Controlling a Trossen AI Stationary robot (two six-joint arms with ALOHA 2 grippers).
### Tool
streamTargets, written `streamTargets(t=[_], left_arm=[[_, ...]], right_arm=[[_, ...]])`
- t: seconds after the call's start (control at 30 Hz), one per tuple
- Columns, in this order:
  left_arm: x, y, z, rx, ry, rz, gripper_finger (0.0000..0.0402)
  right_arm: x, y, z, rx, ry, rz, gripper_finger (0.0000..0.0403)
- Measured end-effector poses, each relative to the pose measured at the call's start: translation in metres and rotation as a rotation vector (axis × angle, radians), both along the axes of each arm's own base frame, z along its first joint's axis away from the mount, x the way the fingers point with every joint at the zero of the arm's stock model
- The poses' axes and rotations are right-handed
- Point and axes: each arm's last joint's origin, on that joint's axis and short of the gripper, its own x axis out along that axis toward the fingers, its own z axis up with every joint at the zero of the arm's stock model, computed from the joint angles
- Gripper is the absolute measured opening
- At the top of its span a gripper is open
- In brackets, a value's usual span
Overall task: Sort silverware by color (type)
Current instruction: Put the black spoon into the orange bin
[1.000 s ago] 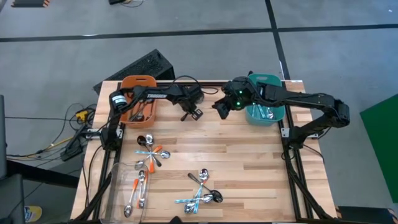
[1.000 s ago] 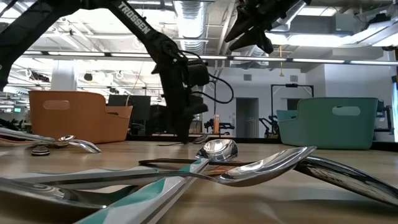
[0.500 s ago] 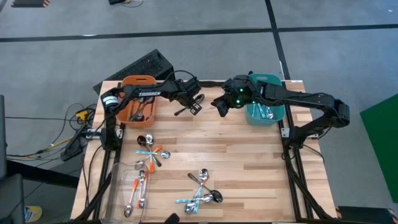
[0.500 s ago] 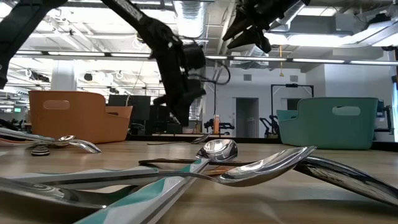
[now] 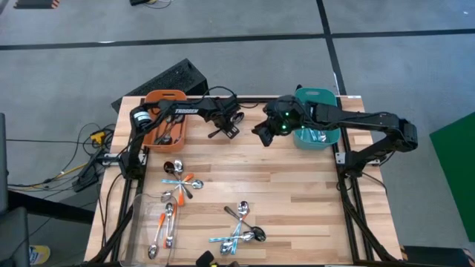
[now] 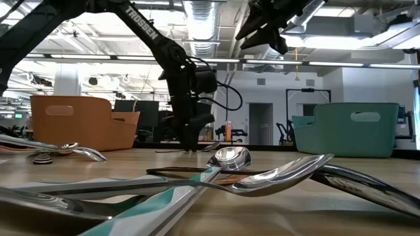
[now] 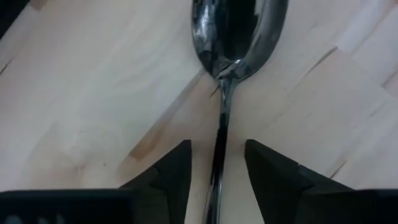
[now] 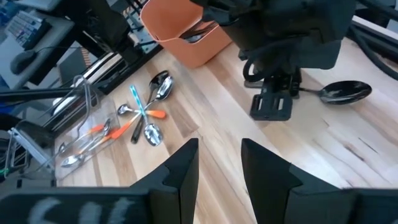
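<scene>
A dark spoon lies flat on the wooden table near its far edge, its bowl [image 7: 239, 31] beyond my left gripper [image 7: 217, 149]. That gripper [image 5: 228, 130] is open and points down at the table. Its two fingers stand on either side of the spoon's thin handle [image 7: 219, 134] with a gap on each side. The right wrist view shows the same spoon bowl [image 8: 345, 92] beside the left gripper [image 8: 272, 106]. My right gripper [image 5: 262, 134] hangs open and empty above the table next to the teal bin [image 5: 315, 127]. More silverware lies in two clusters [image 5: 179, 183], [image 5: 240, 228].
An orange bin [image 5: 165, 119] holding spoons stands at the far left. The teal bin, also with spoons in it, stands at the far right. A clear tray [image 5: 141, 222] with orange-handled spoons sits at the near left. Bare wood [image 5: 297, 185] lies between the clusters and the right edge.
My left gripper rose a little and tipped, then came back down to the table near the far edge. It has opened and is now closing around the dark spoon's handle, and the spoon still lies flat on the wood. My right gripper has stayed put.
</scene>
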Motion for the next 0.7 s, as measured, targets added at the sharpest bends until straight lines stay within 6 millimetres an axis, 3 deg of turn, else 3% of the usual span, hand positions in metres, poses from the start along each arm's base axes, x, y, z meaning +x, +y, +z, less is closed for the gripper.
streamTargets(t=[0.1,0.27,0.4,0.47,0.7], left_arm=[[0.000,0.000,-0.006,-0.013,0.022,-0.012,0.0104],[0.000,-0.004,-0.004,-0.050,0.018,-0.036,0.0015],[-0.006,-0.010,0.008,-0.080,0.028,-0.030,0.0007],[-0.013,-0.017,0.020,-0.109,0.049,-0.017,0.0004],[-0.038,-0.040,0.102,0.008,-0.025,0.022,0.0003]], right_arm=[[0.000,0.000,0.000,0.001,0.002,0.000,0.0143],[0.000,0.000,0.000,0.003,0.002,-0.002,0.0143],[0.000,0.000,0.000,0.003,0.002,-0.002,0.0143],[0.000,0.000,0.000,0.003,0.002,-0.002,0.0143],[-0.001,-0.004,0.000,0.000,0.001,-0.013,0.0143]])
